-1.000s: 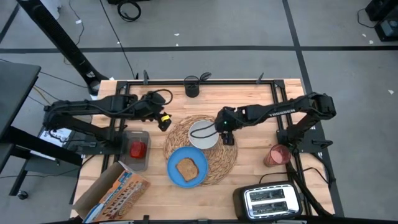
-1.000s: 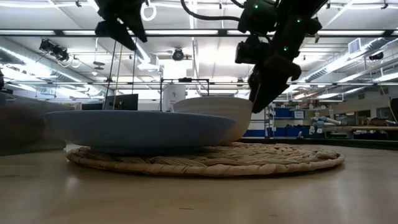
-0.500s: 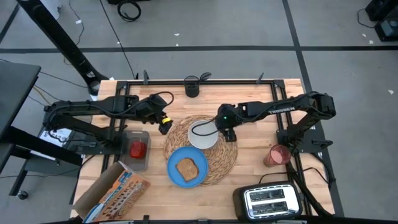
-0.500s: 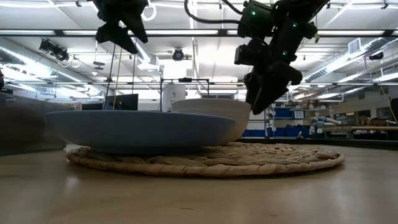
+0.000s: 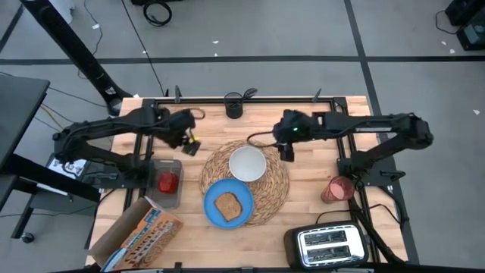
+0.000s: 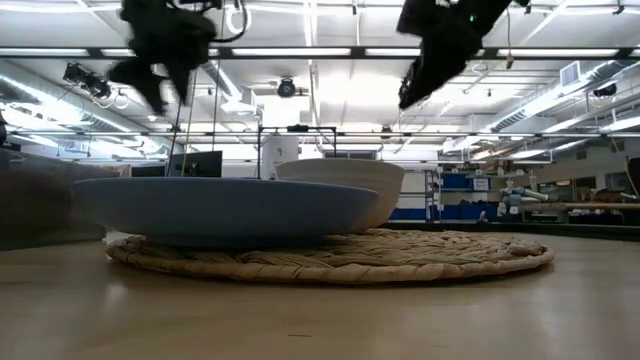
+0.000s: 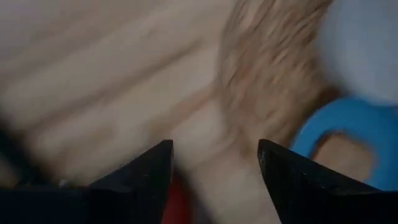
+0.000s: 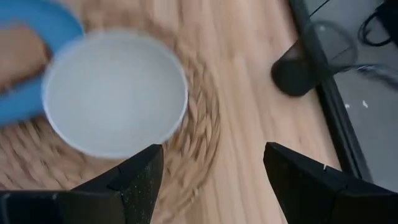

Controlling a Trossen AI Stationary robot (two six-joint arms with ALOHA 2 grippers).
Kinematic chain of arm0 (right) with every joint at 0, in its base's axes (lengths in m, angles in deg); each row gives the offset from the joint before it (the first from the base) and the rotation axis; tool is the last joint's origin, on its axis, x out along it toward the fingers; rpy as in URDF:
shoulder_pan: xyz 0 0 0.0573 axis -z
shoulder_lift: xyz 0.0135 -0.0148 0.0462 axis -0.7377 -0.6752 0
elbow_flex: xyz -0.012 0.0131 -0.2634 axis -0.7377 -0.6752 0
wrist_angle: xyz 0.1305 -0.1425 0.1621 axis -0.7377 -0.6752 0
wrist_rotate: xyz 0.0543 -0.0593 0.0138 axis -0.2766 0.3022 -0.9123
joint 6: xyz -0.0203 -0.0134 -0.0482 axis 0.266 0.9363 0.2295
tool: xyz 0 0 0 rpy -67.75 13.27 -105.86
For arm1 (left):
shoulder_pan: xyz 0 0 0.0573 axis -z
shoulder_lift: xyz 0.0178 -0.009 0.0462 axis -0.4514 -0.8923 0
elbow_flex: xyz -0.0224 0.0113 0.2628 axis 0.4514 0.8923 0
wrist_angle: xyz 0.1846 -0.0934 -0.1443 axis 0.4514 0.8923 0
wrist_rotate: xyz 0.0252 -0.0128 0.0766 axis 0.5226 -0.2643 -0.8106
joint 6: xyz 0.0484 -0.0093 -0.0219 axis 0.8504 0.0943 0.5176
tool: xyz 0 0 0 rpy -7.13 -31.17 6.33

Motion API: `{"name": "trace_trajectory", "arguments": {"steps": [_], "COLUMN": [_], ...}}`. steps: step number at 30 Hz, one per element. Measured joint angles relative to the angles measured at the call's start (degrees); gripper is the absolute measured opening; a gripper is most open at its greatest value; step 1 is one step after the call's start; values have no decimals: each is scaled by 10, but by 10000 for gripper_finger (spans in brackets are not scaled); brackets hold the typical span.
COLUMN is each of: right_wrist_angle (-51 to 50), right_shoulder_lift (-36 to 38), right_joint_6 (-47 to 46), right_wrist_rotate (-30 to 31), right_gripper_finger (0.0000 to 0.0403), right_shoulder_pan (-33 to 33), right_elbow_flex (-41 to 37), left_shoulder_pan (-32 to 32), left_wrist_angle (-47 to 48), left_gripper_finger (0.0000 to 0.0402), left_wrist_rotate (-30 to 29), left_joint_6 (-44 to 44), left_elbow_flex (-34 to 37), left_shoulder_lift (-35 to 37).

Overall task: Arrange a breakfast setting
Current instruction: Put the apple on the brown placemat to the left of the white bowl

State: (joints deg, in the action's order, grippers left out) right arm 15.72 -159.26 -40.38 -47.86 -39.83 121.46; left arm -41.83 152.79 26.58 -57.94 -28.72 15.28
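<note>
The round straw placemat (image 5: pixel 271 186) lies mid-table. The white bowl (image 5: pixel 247 163) sits on its far part, and the blue plate (image 5: pixel 216 212) with the toast slice (image 5: pixel 228 204) sits on its near part. The red apple (image 5: pixel 167 182) lies in a grey tray at the left. The translucent red cup (image 5: pixel 335 189) stands at the right. No spoon shows. My right gripper (image 5: pixel 287 153) hangs open and empty above the mat's far right edge, clear of the bowl (image 8: pixel 115 93). My left gripper (image 5: pixel 189 145) hangs open and empty left of the mat, above the table.
A silver toaster (image 5: pixel 330 244) stands at the near right corner. A small black cup (image 5: pixel 233 108) stands at the far edge. A printed box (image 5: pixel 136 235) lies at the near left. The grey tray (image 5: pixel 168 168) holds the apple. Bare wood shows right of the mat.
My right gripper has risen from beside the bowl's right rim and drawn back toward the table's far right. The bowl has stayed where it was on the mat. My left gripper has moved a little toward the table's left and far edge.
</note>
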Motion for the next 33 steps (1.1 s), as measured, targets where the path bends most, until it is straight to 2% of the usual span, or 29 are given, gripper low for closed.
{"name": "trace_trajectory", "arguments": {"steps": [3, 7, 11, 16, 21, 29, 33], "right_wrist_angle": [20, 39, 41, 43, 42, 42, 42], "right_shoulder_lift": [24, 36, 33, 30, 30, 30, 30], "right_joint_6": [-22, -29, -29, -36, -40, -80, -99], "right_wrist_rotate": [0, -1, -1, -2, -2, -2, -2], "right_gripper_finger": [281, 281, 281, 281, 281, 281, 281], "right_shoulder_pan": [-1, -1, -1, -8, -14, -17, -21], "right_elbow_flex": [0, 0, 0, 0, 0, 0, 0], "left_shoulder_pan": [10, 41, 76, 82, 83, 82, 89], "left_wrist_angle": [98, 156, 149, 140, 76, 38, -14], "left_gripper_finger": [227, 220, 233, 286, 328, 341, 341], "left_wrist_rotate": [-1, 19, 40, 64, 109, 129, 135], "left_joint_6": [-43, -88, -151, -202, -213, -227, -236], "left_elbow_flex": [1, 2, 31, 89, 152, 224, 240], "left_shoulder_lift": [3, 4, 3, 11, 12, 12, 11]}}
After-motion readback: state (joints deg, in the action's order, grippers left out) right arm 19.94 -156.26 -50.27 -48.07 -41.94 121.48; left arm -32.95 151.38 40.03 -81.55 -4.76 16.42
